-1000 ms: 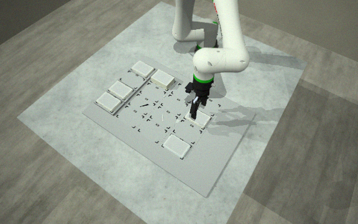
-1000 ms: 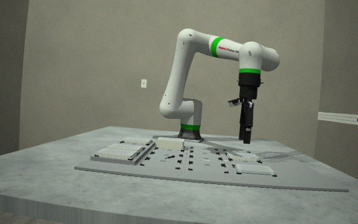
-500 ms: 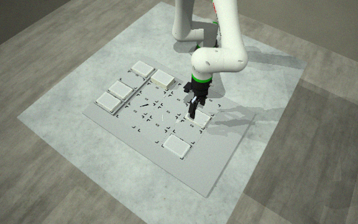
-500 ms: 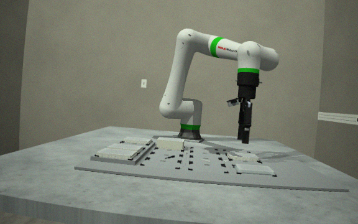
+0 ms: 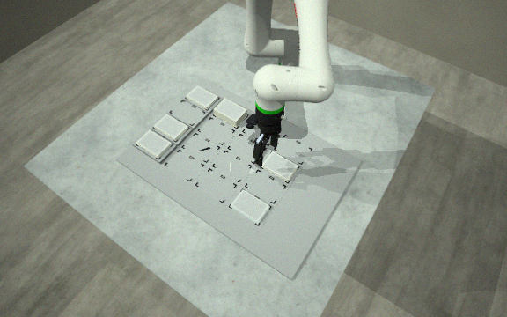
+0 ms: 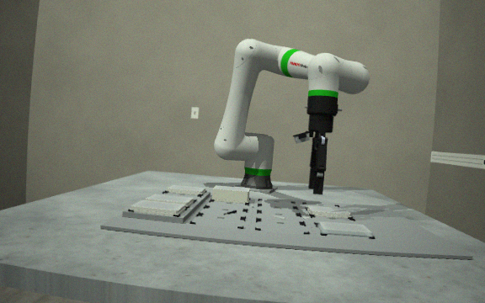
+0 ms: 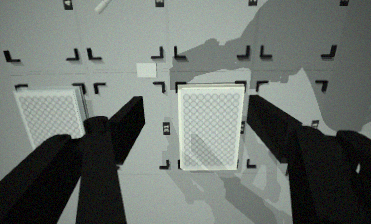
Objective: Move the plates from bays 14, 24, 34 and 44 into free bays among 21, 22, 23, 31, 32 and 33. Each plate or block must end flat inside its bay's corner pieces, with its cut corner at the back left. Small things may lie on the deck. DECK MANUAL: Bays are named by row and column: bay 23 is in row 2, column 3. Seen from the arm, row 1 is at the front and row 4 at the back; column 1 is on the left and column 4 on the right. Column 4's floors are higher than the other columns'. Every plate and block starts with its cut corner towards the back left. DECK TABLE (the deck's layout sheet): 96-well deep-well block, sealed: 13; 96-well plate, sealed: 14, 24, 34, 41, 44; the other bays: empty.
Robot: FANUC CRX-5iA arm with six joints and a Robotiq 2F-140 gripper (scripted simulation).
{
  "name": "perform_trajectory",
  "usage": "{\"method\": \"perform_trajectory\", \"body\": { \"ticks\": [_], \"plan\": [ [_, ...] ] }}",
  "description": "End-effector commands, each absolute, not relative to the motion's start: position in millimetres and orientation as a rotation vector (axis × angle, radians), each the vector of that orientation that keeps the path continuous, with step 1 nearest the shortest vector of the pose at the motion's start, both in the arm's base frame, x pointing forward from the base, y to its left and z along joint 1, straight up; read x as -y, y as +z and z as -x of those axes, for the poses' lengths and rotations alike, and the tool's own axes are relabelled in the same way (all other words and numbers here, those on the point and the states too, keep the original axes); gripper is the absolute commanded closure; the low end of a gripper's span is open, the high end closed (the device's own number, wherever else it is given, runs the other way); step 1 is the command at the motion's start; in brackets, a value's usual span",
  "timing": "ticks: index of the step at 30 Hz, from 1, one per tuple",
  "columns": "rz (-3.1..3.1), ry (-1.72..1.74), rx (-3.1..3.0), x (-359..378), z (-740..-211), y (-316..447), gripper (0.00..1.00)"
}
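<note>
So the end effector is partly open, fingers well apart with nothing held, and it hangs above the far right plate, which sits in bay 21. In the wrist view that plate shows between the fingers with bare deck on both sides, but I can't make out its cut corner or swear it's dead flat. From the top, both fingers show with a gap between them, and one hides a bit of deck by the plate's left corner. The other task plates are on the raised strip at left: far plate in 14, middle plate in 34, near plate in 44, with bay 24 free. Side-on they overlap, so their corner pieces are tough to see. The thick block stands just right of the strip's far end. The near right plate is in 41, partly behind a finger in the wrist view. Loose clutter among the middle bays: a dark stick, a pale stick cut off by the wrist view's top edge, and a white square near bay 31.
</note>
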State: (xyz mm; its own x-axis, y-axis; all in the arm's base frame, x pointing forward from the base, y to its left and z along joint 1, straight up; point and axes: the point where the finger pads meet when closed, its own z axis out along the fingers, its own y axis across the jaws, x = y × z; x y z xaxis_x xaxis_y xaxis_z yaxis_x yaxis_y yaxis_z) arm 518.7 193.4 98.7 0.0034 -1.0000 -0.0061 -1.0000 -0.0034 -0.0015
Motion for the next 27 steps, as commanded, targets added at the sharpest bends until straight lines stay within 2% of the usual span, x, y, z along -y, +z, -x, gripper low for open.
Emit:
{"method": "perform_trajectory", "body": {
  "ticks": [1, 27],
  "plan": [
    [2.221, 0.004, -2.212, -181, -525, 100, 0.30],
    [2.221, 0.004, -2.213, -101, -560, 99, 0.30]
  ]
}}
